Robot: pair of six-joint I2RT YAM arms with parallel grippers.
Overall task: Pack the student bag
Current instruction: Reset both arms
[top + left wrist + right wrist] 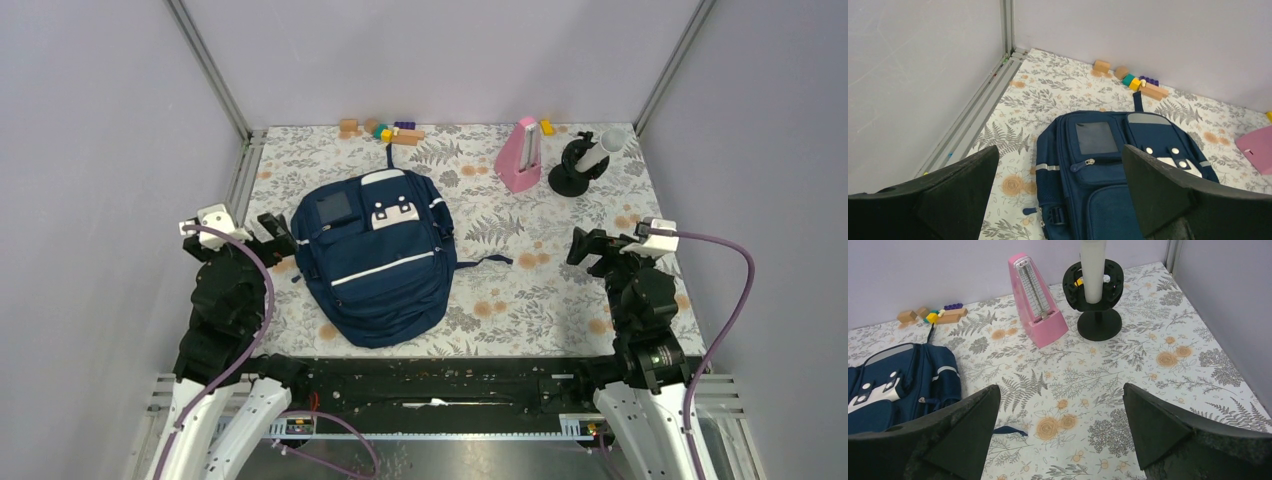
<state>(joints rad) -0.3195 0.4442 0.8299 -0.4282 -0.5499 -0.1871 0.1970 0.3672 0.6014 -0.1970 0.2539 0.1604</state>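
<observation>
Overhead and wrist views of the work cell. You see the student bag [375, 265], a large navy blue fabric backpack with thin white stripes, lying flat and front-up on the left half of the table [540, 290]. The table is covered in a matt cloth printed with grey ferns and orange flowers. The bag's carry loop points toward the far wall. Its front pocket bears a white patch set with round studs, and beside that sits a smooth, dark rectangular window panel. One thin navy strap [485, 262] trails off to the right across the cloth.

Your left gripper [277, 236] hangs near the bag's left edge with nothing between its jaws. Its blunt, rough-textured black fingers [963, 195] are spread wide. Your right gripper [583, 248] sits well apart from the bag over the right side of the cloth, its wedge-shaped fingers [1158, 430] equally splayed and empty.

Along the far edge lies a cluster of small wooden and coloured blocks [385, 130]. To the right stands an upright pink pyramid-shaped metronome [520, 155]. Just beside it is a black round-based stand [578, 165] holding a smooth white cylinder.
</observation>
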